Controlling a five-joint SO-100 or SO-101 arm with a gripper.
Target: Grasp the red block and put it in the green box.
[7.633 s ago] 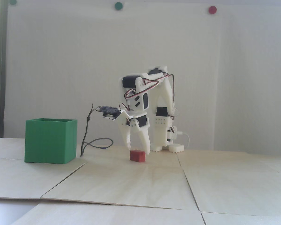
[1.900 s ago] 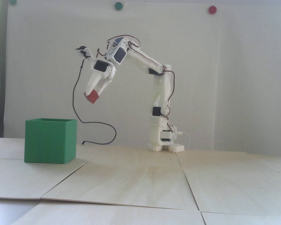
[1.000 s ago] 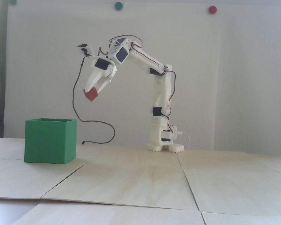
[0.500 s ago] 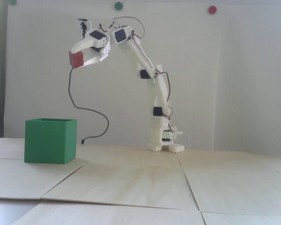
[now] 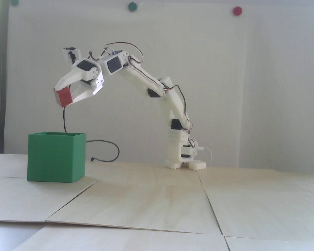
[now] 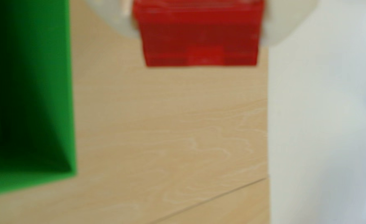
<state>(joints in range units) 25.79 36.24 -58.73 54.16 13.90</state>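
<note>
We are in the carry step: the white two-finger gripper has its fingers closed on the small matte red rectangular block, held in the air above the large plain green thin-walled box on the pale wooden desk. In the wrist view the block sits off to the side of the box's opening, so we judge the next move must bring it over the opening before letting go. Farther back, a thin black cable hangs from the wrist behind the box's rim and could snag.
</note>
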